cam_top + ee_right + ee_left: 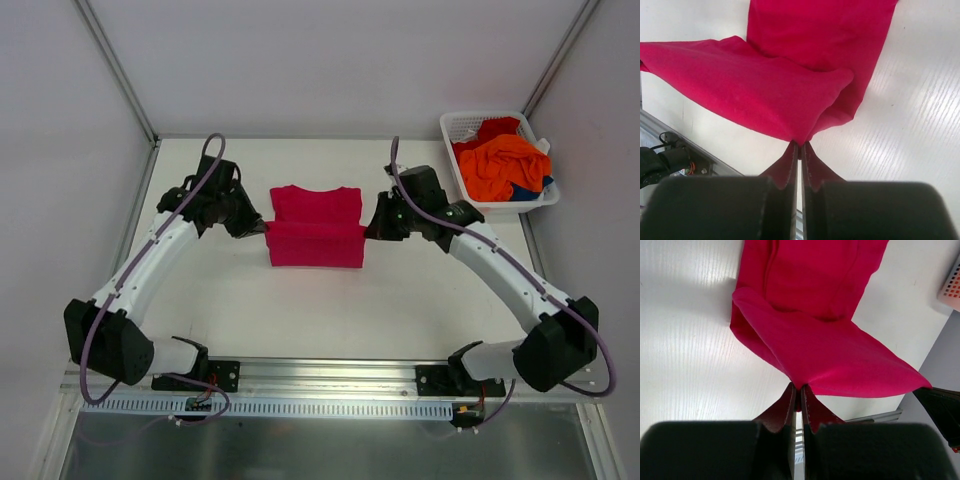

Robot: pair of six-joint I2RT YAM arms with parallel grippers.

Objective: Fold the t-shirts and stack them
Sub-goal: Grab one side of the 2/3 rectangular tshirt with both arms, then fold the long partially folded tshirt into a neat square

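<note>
from the top external view, the magenta-pink t-shirt (315, 228) lay in the middle of the white table (300, 310), its near part doubled over into a raised band across the body. the left gripper (262, 228) sat at the band's left end and the right gripper (368, 230) at its right end, each touching the cloth. far right, the white basket (455, 130) held the orange t-shirt (503, 165) heaped on red and blue cloth. this view alone showed the basket's contents and both arms at once, but not how the jaws stood.

the left wrist view showed that: the left gripper (798, 395) was pinched tight on a corner of the pink fold, with the cloth (830, 350) stretched away from it and lifted off the table, the flat body beyond. a dark part of the other arm showed at the right edge.

the right wrist view mirrored it: the right gripper (799, 150) was clamped on the opposite corner, the fold (750, 90) hanging taut from the tips. it also showed the rail and wiring at the near edge, which the left wrist view barely caught.

the risk, as i judged it, was in those thin corner pinches: if the arms moved unevenly or pulled apart, one corner could slip out and the fold would fall skewed. dragging forward could also rumple the layer beneath.
</note>
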